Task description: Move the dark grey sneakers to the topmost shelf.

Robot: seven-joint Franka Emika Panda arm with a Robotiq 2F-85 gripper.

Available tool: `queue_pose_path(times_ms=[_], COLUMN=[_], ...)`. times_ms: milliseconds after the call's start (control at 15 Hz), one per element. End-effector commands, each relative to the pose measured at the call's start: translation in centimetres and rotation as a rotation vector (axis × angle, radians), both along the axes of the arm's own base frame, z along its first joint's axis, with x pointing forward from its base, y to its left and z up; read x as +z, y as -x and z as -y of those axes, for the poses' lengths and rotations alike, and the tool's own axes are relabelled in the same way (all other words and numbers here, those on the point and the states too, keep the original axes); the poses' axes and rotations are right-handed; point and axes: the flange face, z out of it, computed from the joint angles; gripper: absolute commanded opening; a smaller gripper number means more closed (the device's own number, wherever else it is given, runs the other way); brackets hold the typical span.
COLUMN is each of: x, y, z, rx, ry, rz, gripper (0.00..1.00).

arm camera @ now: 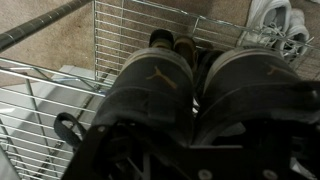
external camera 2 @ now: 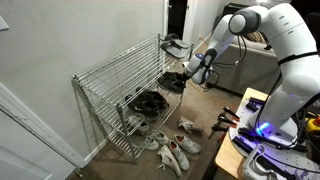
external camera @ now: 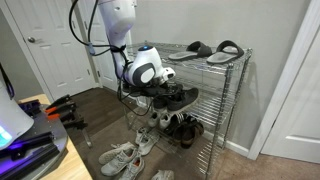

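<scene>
On the rack's (external camera: 225,110) middle tier, the dark grey sneakers (external camera: 172,97) lie at 5 o'clock, just beside the end effector (external camera: 157,84), and fill the wrist view. Whether its fingers are parted or grasping cannot be determined. The topmost shelf (external camera: 215,62) lies above.

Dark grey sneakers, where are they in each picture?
In an exterior view: the dark grey sneakers sit on a middle tier of the wire rack, picture centre.
In an exterior view: at the rack's right end.
Wrist view: filling the middle.
Shared landmark: the white sneakers.
</scene>
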Motion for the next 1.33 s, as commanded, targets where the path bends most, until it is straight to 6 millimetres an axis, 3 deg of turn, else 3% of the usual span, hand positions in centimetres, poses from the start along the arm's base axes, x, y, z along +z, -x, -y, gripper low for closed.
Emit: queue_pose_path(times_ms=[0, 333, 667, 800, 1267], x=[-1.0, -1.2, -0.9, -0.8, 1.8], y=[0.4, 1.1, 1.9, 2.4, 5.8], z=[-0.1, -0.1, 0.3, 0.4, -0.3], rx=[0.007, 0.000, -0.004, -0.003, -0.006], ry=[0.001, 0.004, 0.013, 0.014, 0.022], rz=[-0.019, -0.022, -0.029, -0.044, -0.113], gripper=[0.61, 0.29, 0.02, 0.06, 0.06])
